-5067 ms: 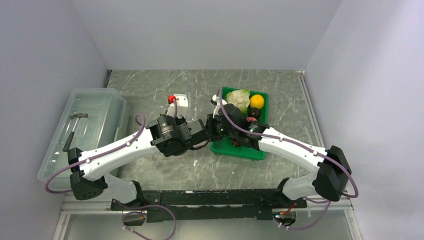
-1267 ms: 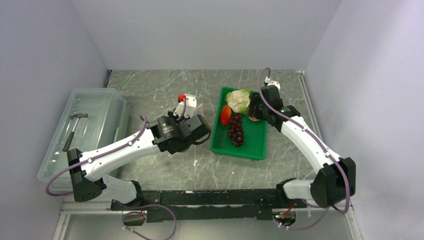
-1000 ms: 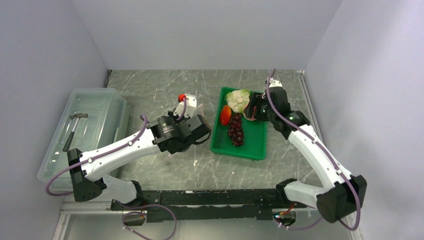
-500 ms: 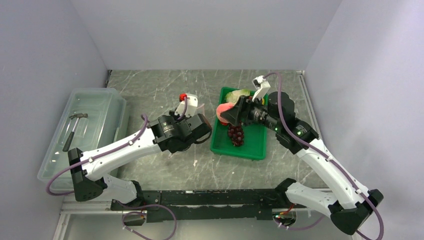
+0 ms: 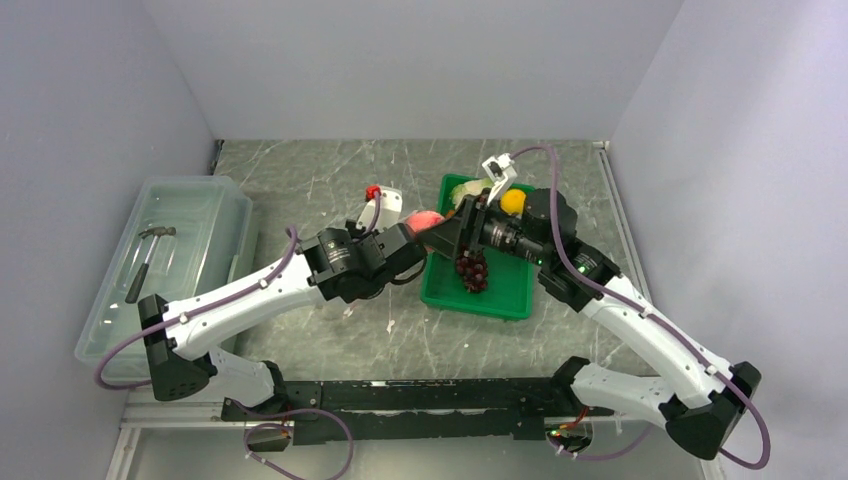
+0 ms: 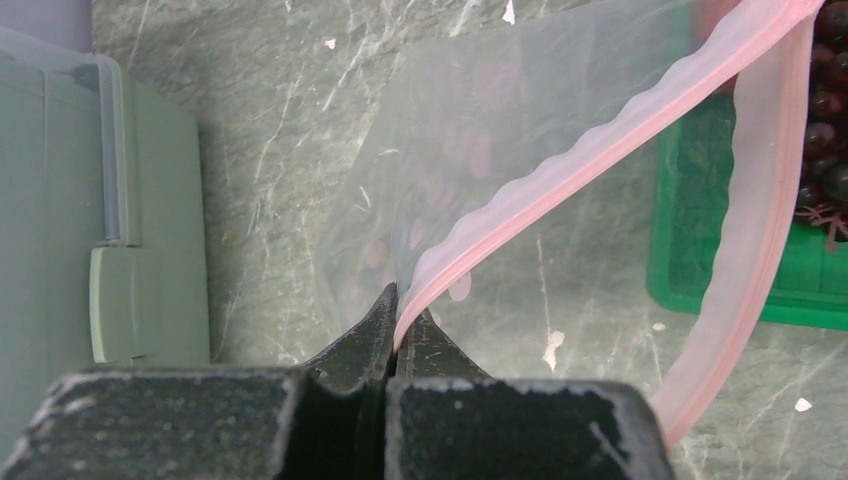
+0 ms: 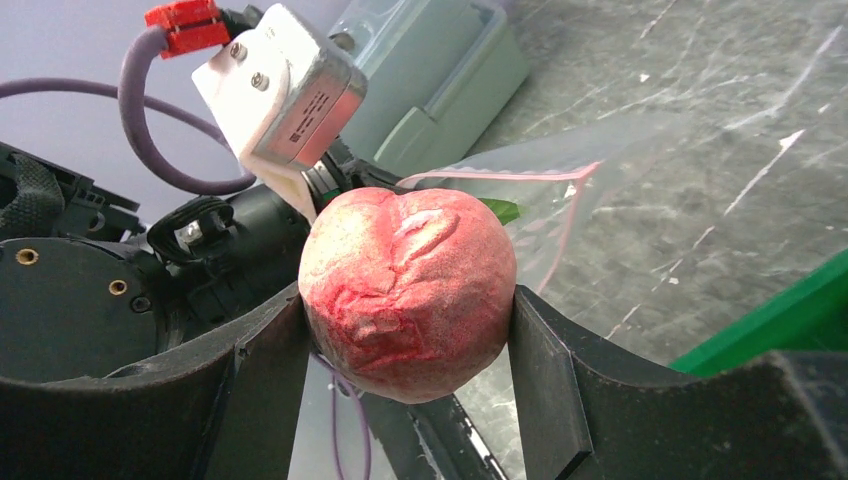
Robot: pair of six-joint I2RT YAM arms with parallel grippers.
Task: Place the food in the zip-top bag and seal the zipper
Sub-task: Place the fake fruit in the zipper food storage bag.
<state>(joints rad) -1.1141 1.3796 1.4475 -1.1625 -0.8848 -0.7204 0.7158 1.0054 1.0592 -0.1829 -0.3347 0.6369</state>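
left pincer [image 6: 393, 303] clamped on pink strip [image 6: 600, 150] of bag [image 6: 470, 120], mouth gaping past its tips. right pincer [image 7: 405, 350] squeezing reddish fruit [image 7: 410, 285], bag just beyond tips.

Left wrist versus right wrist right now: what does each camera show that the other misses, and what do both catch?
Only the left wrist: the left gripper pinched shut on the pink zipper strip, the mouth looped open, and grapes on the green tray. Only the right wrist: the right gripper clamping a red fruit, with the left arm's wrist camera just behind it. Both: the clear bag, the plastic bin and the tray.
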